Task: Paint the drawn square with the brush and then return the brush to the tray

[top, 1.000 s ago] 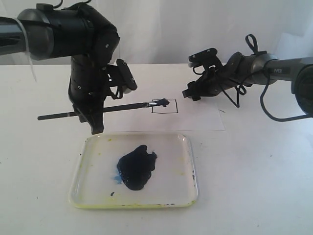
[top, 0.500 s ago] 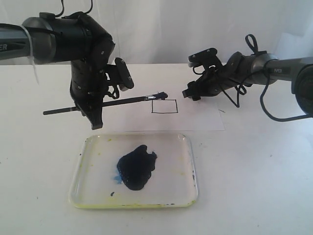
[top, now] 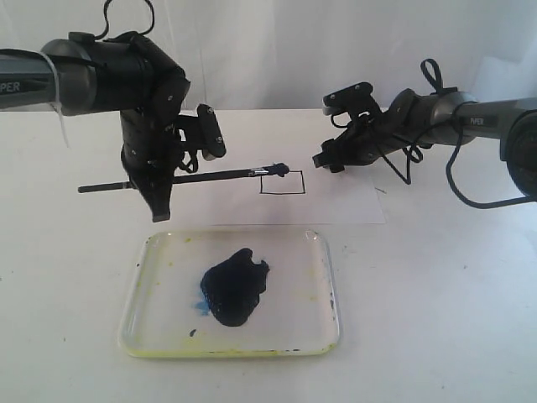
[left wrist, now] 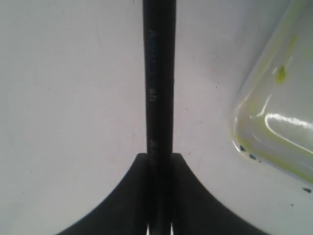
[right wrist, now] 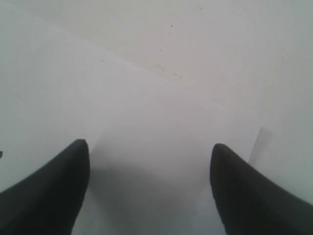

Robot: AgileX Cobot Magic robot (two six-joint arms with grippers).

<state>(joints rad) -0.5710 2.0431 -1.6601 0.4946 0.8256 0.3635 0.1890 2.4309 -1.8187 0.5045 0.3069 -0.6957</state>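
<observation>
We're mid-paint: left gripper (top: 159, 201) clamps the brush (top: 210, 177), tip beyond its fingers (left wrist: 117, 205), maybe touching the drawn square (top: 282, 182). Next, stroke inside it; right gripper (top: 329, 162) spread, empty.

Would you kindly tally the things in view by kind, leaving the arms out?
brush: 1
tray: 1
paper: 1
square: 1
paint blob: 1
Total: 5
</observation>
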